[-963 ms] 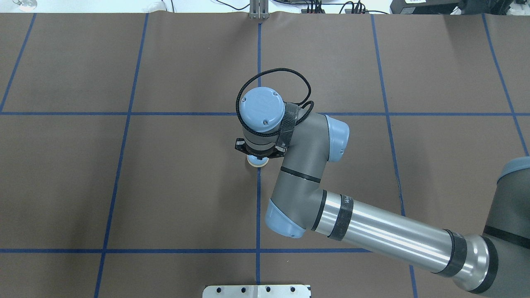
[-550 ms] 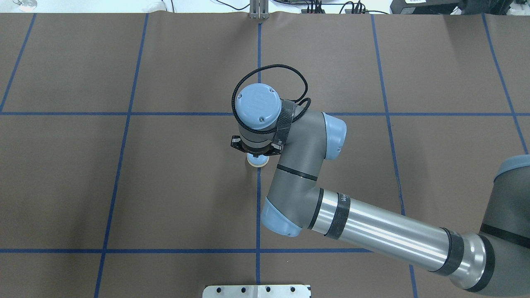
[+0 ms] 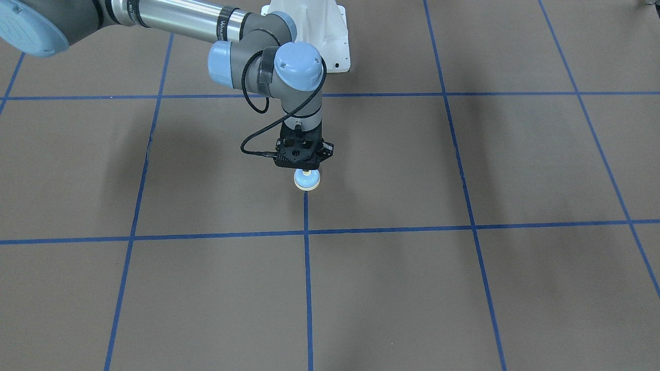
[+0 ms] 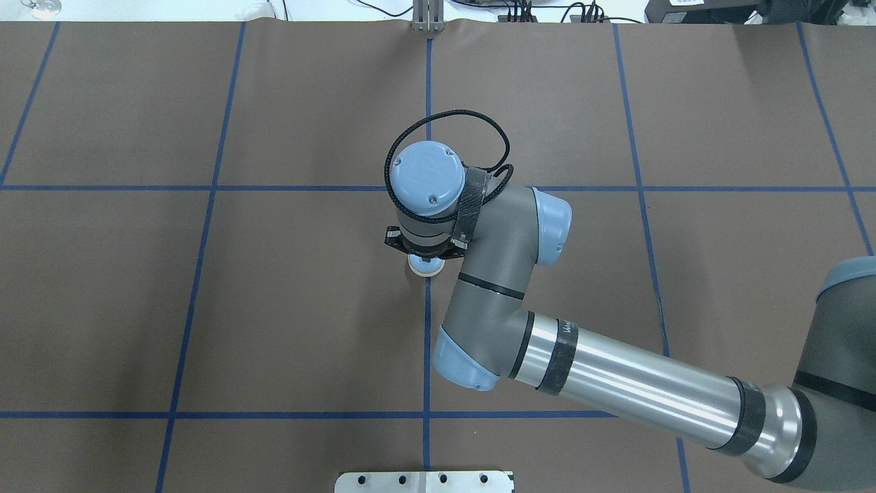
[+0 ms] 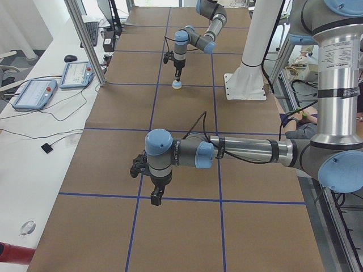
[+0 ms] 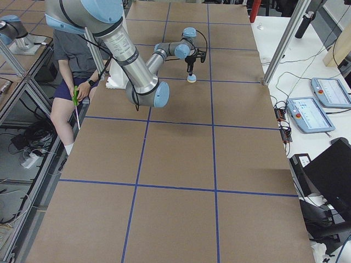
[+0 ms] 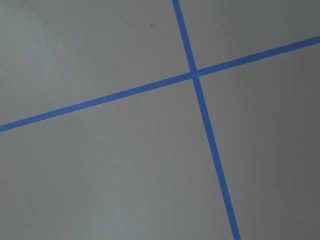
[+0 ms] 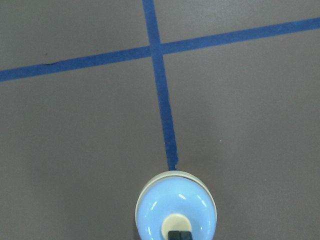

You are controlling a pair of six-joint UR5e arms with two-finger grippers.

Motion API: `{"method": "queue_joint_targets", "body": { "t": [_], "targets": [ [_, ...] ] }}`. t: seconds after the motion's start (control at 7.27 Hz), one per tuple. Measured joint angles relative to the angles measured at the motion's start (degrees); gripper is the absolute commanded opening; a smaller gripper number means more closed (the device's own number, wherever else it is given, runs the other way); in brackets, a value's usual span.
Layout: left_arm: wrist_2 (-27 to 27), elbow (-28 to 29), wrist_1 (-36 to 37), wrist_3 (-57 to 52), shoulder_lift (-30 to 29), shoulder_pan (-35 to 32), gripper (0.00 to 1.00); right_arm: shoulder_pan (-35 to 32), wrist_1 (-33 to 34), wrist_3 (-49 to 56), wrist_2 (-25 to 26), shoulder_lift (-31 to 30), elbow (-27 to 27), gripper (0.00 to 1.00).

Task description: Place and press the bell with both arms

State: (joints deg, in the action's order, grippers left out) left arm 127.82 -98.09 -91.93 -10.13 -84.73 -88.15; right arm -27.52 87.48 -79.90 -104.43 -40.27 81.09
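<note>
The bell [image 3: 307,180] is a small light-blue dome on a cream base, standing on the brown mat at the end of a blue tape line. It also shows in the overhead view [image 4: 424,266] and the right wrist view [image 8: 176,212]. My right gripper [image 3: 306,169] points straight down over it, jaws together, with the black tip [image 8: 179,235] touching the cream button. My left gripper [image 5: 155,198] hangs well above the mat far from the bell. I cannot tell whether it is open or shut. The left wrist view shows only mat and tape.
The white pedestal [image 3: 330,31] stands behind the right arm. Tablets [image 5: 34,93] and cables lie on the white bench beside the mat. A seated person [image 6: 71,66] is at the robot's side. A metal plate [image 4: 424,481] sits at the mat's near edge.
The right wrist shifted slightly left and away, then came back a little. The bell has stayed in place under the gripper.
</note>
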Motion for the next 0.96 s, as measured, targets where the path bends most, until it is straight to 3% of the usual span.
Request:
{"method": "queue_joint_targets", "body": {
  "t": [0.55, 0.69, 0.83, 0.96],
  "targets": [
    [0.0, 0.2, 0.0, -0.1, 0.0, 0.0, 1.0, -0.3, 0.1, 0.4, -0.4, 0.2, 0.2, 0.0],
    [0.0, 0.3, 0.0, -0.1, 0.0, 0.0, 1.0, -1.1, 0.4, 0.4, -1.2, 0.3, 1.1, 0.12],
    [0.0, 0.3, 0.0, -0.1, 0.1, 0.0, 1.0, -2.6, 0.5, 0.4, -2.7, 0.3, 1.8, 0.96],
    [0.0, 0.3, 0.0, -0.2, 0.1, 0.0, 1.0, -4.3, 0.6, 0.4, -3.7, 0.1, 2.2, 1.0]
  ]
}}
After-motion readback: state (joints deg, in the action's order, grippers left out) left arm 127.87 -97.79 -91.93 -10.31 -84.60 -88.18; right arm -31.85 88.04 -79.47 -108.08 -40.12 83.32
